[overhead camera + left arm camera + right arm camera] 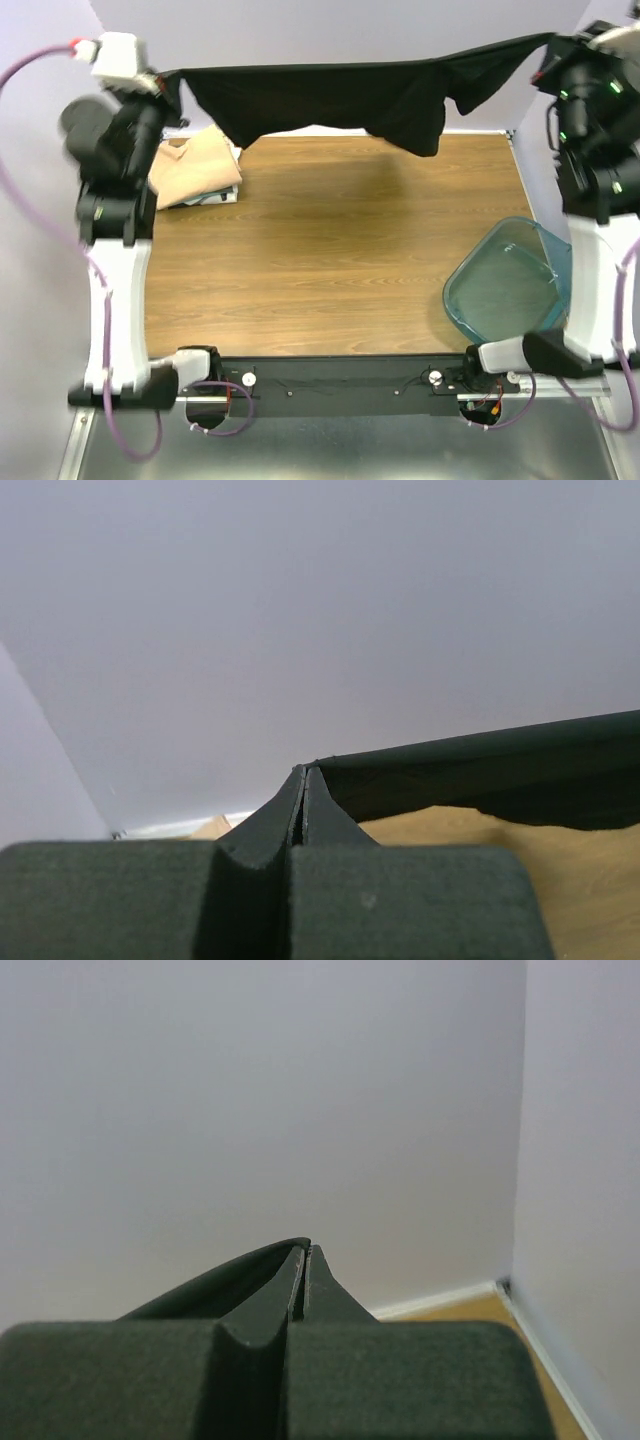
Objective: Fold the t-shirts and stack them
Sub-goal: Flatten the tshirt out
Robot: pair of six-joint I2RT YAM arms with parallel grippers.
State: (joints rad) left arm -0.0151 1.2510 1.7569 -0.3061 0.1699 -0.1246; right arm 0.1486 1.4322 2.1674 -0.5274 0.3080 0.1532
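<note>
Two robot arms hold a black t-shirt (pixel 330 95) stretched in the air above the far edge of the wood-grain counter (pixel 330 260); the left tool (pixel 172 84) pinches one end over the counter's far-left corner, and the right tool (pixel 545 47) pinches the other over its far-right corner, slightly higher; the shirt's upper edge runs nearly taut between them, while the body sags in folds below, its lowest lobe drooping right of the counter's middle, apparently clear of the wood.

Seen from the left wrist, the left tool (pixel 304 780) is pressed narrow, its fingers (pixel 265 825) closed to a slit on the shirt's edge; the black t-shirt (pixel 500 770) leads off to the right as a dark band above the counter (pixel 590 900). Seen from the right wrist, the right tool (pixel 305 1258) is likewise clamped tight; a sliver of the black t-shirt (pixel 225 1278) curves away to the left from its tip.

At the counter's far-left corner lies a folded tan t-shirt (pixel 195 165), resting on paler cloth (pixel 218 196) whose edge shows beneath it; a clear teal bin (pixel 510 285) sits at the counter's near-right corner.
</note>
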